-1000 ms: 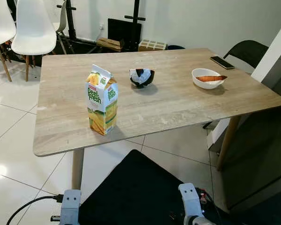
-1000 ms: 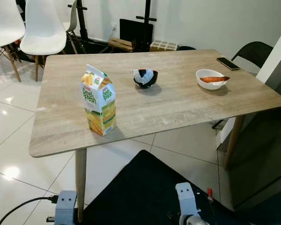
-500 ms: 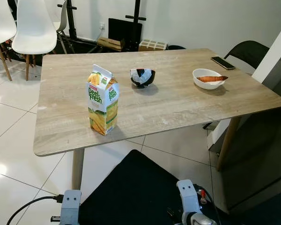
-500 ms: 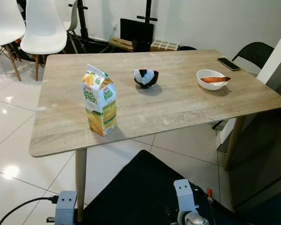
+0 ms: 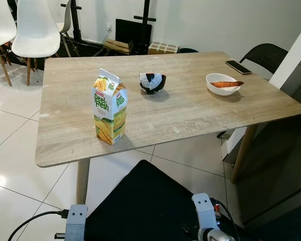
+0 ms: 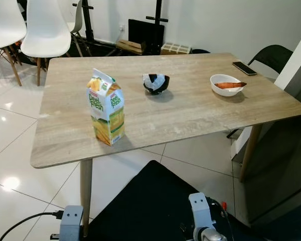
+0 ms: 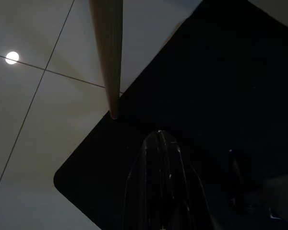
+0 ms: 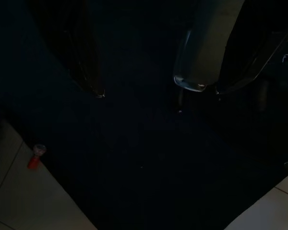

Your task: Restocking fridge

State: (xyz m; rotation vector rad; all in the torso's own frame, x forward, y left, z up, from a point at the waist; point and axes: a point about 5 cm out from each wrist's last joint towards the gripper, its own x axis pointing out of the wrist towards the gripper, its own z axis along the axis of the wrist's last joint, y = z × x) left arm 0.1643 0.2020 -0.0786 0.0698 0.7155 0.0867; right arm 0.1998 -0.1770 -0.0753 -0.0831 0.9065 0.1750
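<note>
A yellow-green juice carton (image 5: 109,106) stands upright near the front left of the wooden table (image 5: 190,115). Both arms hang low in front of the table, over a black mat (image 5: 140,201). In the left wrist view, my left gripper (image 7: 159,136) points down at the mat beside a table leg (image 7: 109,52), its two black fingers pressed together with nothing between them. In the dark right wrist view, my right gripper (image 8: 158,93) hangs above the mat with its fingers (image 8: 91,72) spread apart and empty.
On the table are a black bowl (image 5: 152,82) holding something white, a white bowl (image 5: 222,83) with an orange item, and a phone (image 5: 238,67) at the far right. White chairs (image 5: 35,30) stand at the back left, a dark chair (image 5: 263,54) at the right. A small red object (image 8: 34,158) lies on the floor.
The head view has wobbled slightly. Nothing on the table has moved, and both arms still hang low.
</note>
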